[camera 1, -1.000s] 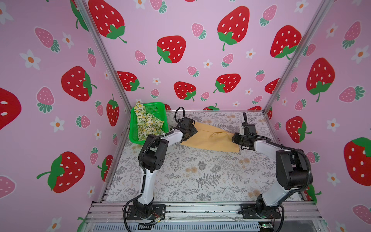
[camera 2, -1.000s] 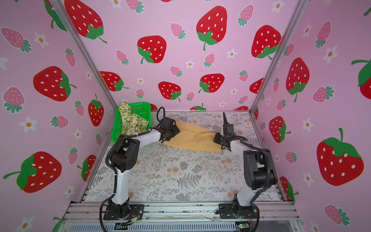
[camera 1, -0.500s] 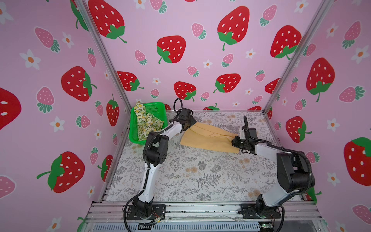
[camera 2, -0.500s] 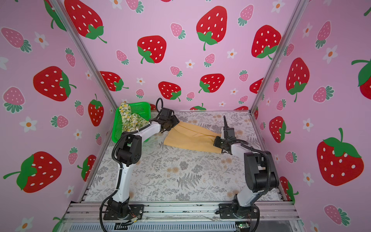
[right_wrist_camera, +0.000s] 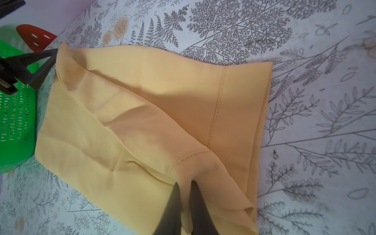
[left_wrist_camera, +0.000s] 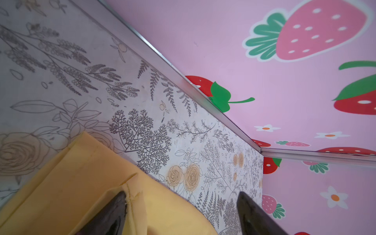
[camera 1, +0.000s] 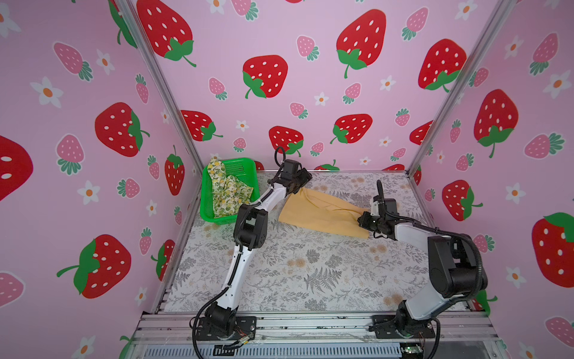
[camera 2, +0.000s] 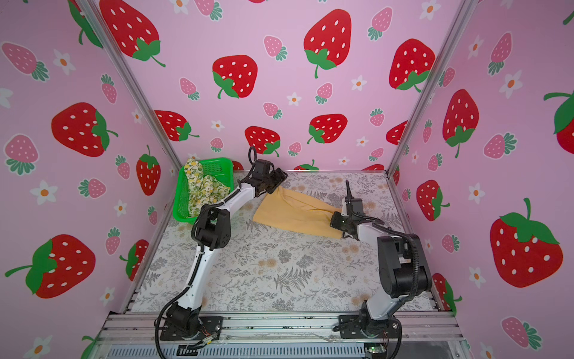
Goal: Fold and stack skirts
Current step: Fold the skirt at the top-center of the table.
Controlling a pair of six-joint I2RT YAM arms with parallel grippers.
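At ten o'clock on the table point(camera 1: 310, 273), the lemon-print skirt point(camera 1: 226, 192) is left heaped in the green basket point(camera 1: 206, 205), untouched. At eleven o'clock the left gripper point(camera 1: 304, 181), carried farther back than a second ago, is now spread wide, a corner of the mustard skirt point(camera 1: 323, 211) merely brushed by one finger, so that corner is judged released. Across twelve o'clock the mustard skirt is laid stretched out, its two o'clock end kept pinched in the nearly closed right gripper point(camera 1: 362, 219), and folding is judged ready to begin.
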